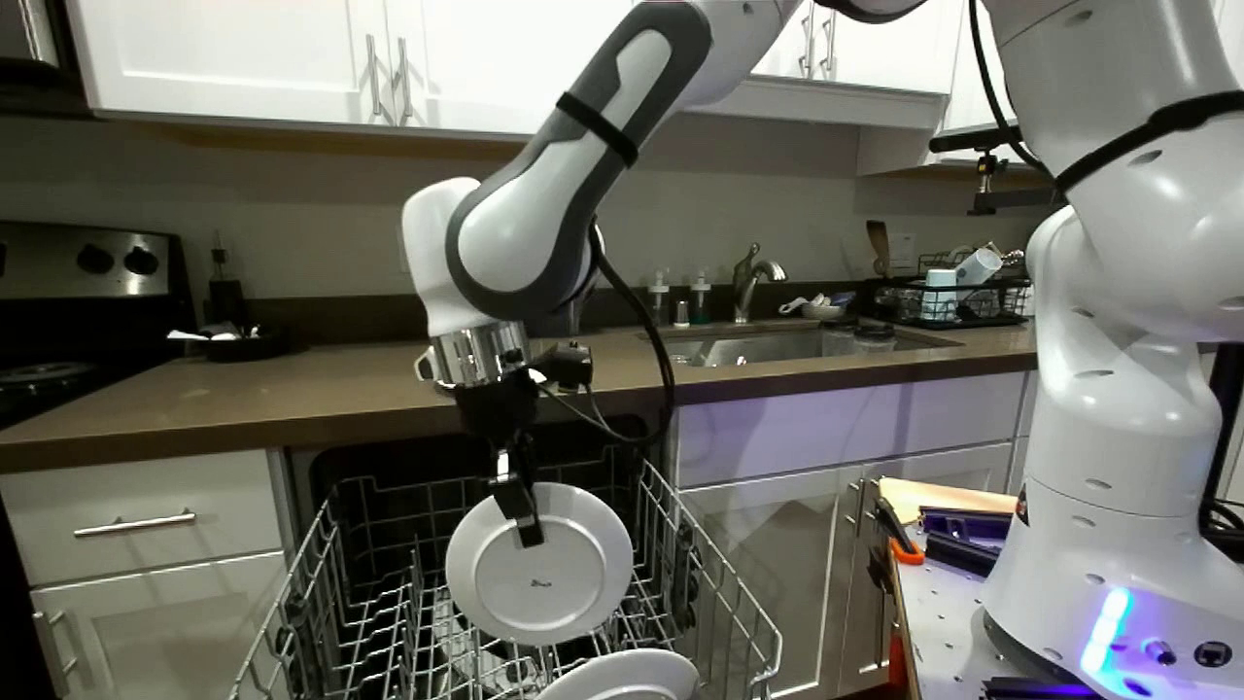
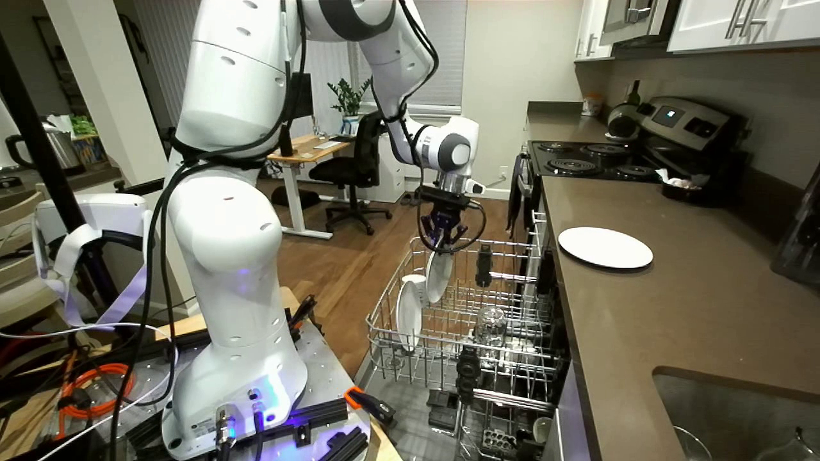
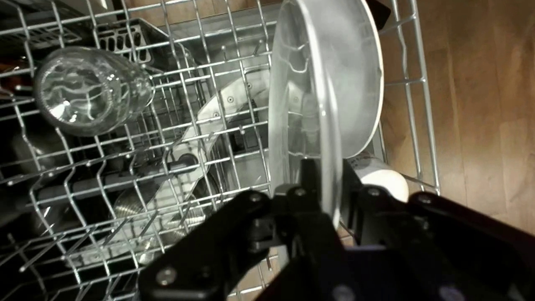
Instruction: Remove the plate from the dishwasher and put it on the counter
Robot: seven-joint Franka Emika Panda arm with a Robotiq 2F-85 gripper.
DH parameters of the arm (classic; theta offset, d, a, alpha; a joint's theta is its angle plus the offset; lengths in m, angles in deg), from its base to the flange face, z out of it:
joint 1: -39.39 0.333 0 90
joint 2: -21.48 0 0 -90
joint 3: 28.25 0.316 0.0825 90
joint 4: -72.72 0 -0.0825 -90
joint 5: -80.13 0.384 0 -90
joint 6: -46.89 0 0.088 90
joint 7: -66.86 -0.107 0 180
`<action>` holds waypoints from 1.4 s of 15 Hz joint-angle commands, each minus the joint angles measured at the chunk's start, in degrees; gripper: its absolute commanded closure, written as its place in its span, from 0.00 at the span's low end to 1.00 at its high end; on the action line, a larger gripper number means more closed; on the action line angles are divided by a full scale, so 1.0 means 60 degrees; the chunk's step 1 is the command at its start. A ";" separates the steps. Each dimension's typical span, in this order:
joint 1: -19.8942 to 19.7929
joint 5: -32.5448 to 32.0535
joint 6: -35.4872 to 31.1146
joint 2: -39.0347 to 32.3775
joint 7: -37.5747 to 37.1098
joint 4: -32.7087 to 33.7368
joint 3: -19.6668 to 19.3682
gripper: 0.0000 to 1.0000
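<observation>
In my wrist view the gripper [image 3: 329, 174] has a plate [image 3: 304, 113] between its jaws, in the dishwasher rack [image 3: 424, 79]; a glass [image 3: 85, 90] sits left, a second plate [image 3: 355, 75] and cup [image 3: 386, 183] right. In an exterior view, a third plate [image 2: 605, 248] lies on the countertop [image 2: 692, 307], between stove [image 2: 589, 159] and sink [image 2: 724, 400].

In an exterior view, white panelled cabinet doors [image 1: 233, 49] wash out across the upper left, while the grey wall [image 1: 321, 214] beneath is dim. At lower right, a blue-violet light strip [image 1: 1106, 630] glares on the white robot base [image 1: 1176, 574]; a violet cast tints the long white drawer front [image 1: 875, 423]. The black dishwasher interior [image 1: 389, 457] is almost lost in darkness. In an exterior view, the flat round white plate [image 2: 605, 248] at right is nearly blown out, with a thin shadow under it. In the wrist view, a hard highlight sits on the clear glass jar [image 3: 92, 92] at upper left, a bright streak follows the rim of the glossy white plate [image 3: 301, 113], and the black gripper [image 3: 328, 175] loses detail at bottom.
</observation>
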 commanded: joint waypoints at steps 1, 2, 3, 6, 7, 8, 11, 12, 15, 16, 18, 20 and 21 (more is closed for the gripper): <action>0.0376 -0.0650 -0.0134 0.1371 -0.0361 -0.0665 -0.0188 0.91; 0.0485 -0.0930 -0.0196 0.1583 -0.0546 -0.0743 -0.0230 0.91; 0.0622 -0.1337 -0.0325 0.1772 -0.0822 -0.0836 -0.0285 0.91; 0.1002 -0.2824 -0.0833 0.2101 -0.1886 -0.1104 -0.0421 0.91; 0.1125 -0.3457 -0.1104 0.2148 -0.2367 -0.1199 -0.0483 0.91; 0.1255 -0.4163 -0.1412 0.2136 -0.2940 -0.1264 -0.0555 0.91; 0.1566 -0.5973 -0.1826 0.1982 -0.4510 -0.1238 -0.0763 0.91; 0.1622 -0.6467 -0.1810 0.1947 -0.4980 -0.1204 -0.0795 0.91; 0.1746 -0.7832 -0.1504 0.1935 -0.6419 -0.1105 -0.0835 0.91; 0.1774 -0.8280 -0.1403 0.1950 -0.6899 -0.1088 -0.0838 0.91; 0.1767 -0.9017 -0.1185 0.1929 -0.7666 -0.1032 -0.0793 0.91; 0.1705 -0.9450 -0.0989 0.1854 -0.8124 -0.0944 -0.0718 0.91; 0.1683 -0.9630 -0.0877 0.1820 -0.8311 -0.0887 -0.0695 0.91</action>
